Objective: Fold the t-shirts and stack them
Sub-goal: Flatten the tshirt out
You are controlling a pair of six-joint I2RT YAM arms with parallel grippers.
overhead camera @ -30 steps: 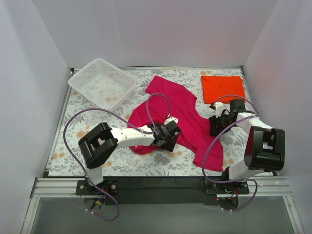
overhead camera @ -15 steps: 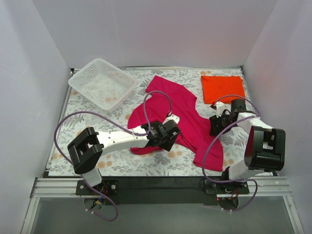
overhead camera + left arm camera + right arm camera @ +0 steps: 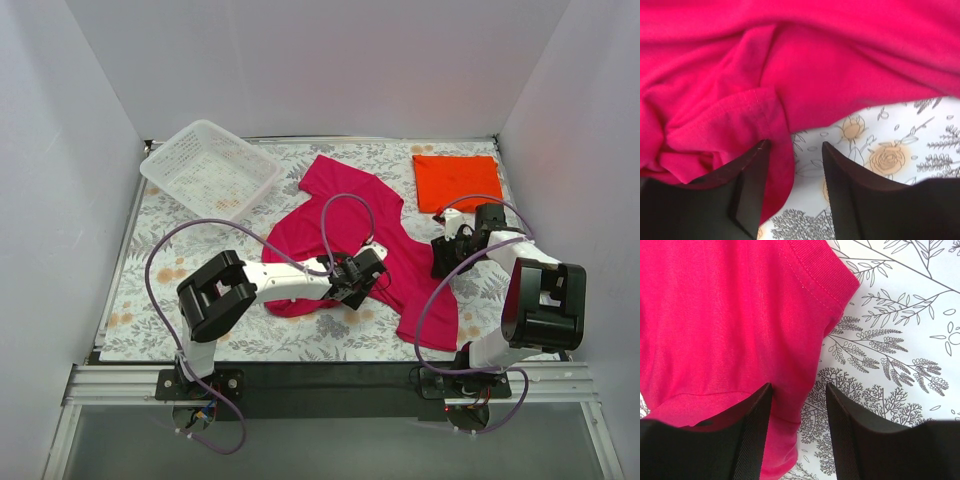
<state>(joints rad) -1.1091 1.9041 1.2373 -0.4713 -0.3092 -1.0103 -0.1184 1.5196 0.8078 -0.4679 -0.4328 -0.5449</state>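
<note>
**Both grippers set at the edges of the unfolded pink shirt; the orange one already folded**

The magenta-pink t-shirt [image 3: 372, 215] is spread, rumpled and unfolded, across the middle of the floral-covered table [image 3: 150, 290]. Its lower left part is bunched into loose folds. The orange-red t-shirt [image 3: 456, 181] is laid as a flat, neat rectangle at the far right corner, just beyond the right gripper. It is judged to be finished and to mark the place where the stack is to be built.

The left gripper [image 3: 795, 144] is lowered to the bunched near-left edge of the pink shirt. Its fingers are held apart, with tablecloth visible in the gap and a fold of fabric lying against the inner face of one finger. Nothing is pinched yet.

The right gripper [image 3: 798, 386] is placed at the shirt's right edge, just below a stitched hem. Its fingers are likewise spread, with the cloth's edge reaching into the gap beside one finger and bare table beside the other. The two positions are judged to serve a two-handed pinch, so that the shirt can be lifted or pulled flat before folding.

The white mesh basket [image 3: 245, 147] is left at the far left, tilted and untouched.

No brand, label or writing can be read anywhere; only the flower print of the table cover is seen.
</note>
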